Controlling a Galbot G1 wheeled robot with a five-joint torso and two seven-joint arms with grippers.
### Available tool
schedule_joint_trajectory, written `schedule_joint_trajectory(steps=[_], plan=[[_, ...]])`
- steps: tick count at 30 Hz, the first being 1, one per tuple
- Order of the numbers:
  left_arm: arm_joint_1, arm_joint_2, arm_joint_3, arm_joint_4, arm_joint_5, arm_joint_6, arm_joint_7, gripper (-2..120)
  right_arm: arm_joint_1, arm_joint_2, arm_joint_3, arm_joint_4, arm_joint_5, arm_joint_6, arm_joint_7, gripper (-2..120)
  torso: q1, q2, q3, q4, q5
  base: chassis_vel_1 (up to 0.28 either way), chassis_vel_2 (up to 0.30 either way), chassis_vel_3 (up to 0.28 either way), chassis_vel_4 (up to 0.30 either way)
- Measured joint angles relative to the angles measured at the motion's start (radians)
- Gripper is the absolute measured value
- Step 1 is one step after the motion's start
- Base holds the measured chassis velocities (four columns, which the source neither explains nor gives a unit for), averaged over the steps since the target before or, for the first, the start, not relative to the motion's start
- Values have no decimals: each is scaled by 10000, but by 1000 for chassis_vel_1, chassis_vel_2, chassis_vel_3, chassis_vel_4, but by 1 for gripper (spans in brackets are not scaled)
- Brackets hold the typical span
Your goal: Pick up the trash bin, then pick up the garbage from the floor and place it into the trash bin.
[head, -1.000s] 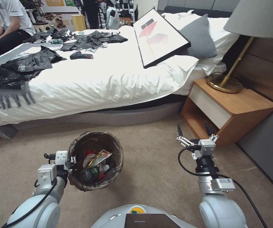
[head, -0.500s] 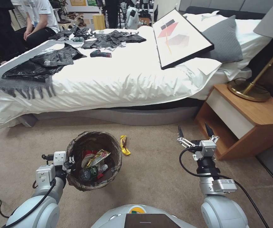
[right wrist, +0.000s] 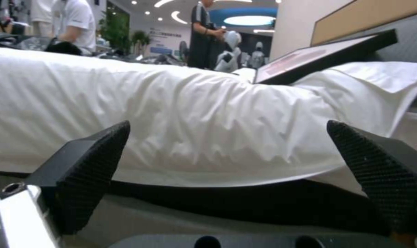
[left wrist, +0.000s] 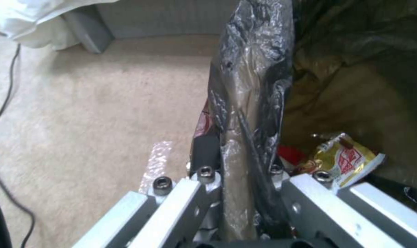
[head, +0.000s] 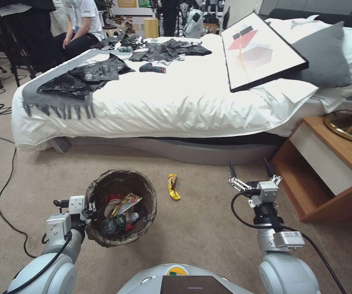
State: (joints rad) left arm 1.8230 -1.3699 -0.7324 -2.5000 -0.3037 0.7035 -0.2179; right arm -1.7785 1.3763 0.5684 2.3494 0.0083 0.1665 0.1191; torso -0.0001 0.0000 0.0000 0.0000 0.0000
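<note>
Bin pickup is done: your left hand (head: 87, 209) is clamped on the rim of the trash bin (head: 120, 206), held off the carpet with packets and a bottle inside. Right hand (head: 251, 173) is empty, fingers spread wide, hovering near the nightstand (head: 326, 171). Likely next target: the yellow wrapper (head: 173, 186) on the floor between bin and right hand. That calls for reaching down and left.

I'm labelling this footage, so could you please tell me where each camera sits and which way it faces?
Head view: high on the robot, looking down at carpet and bed; shows both arms, the left gripper on the trash bin, the right gripper open.
Left wrist view: at the bin's rim, fingers clamped on it.
Right wrist view: low, facing the bed between open fingers.
Shared: head and left wrist views show the bin's wrappers.
</note>
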Motion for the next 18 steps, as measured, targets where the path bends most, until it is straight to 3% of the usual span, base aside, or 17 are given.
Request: schedule_joint_trajectory(steps=[18], plan=[[82, 6, -120, 0, 12, -38, 2, 3, 87, -18, -66, -98, 32, -1, 27, 100, 0, 0, 0, 0, 0, 61, 62, 57, 63]])
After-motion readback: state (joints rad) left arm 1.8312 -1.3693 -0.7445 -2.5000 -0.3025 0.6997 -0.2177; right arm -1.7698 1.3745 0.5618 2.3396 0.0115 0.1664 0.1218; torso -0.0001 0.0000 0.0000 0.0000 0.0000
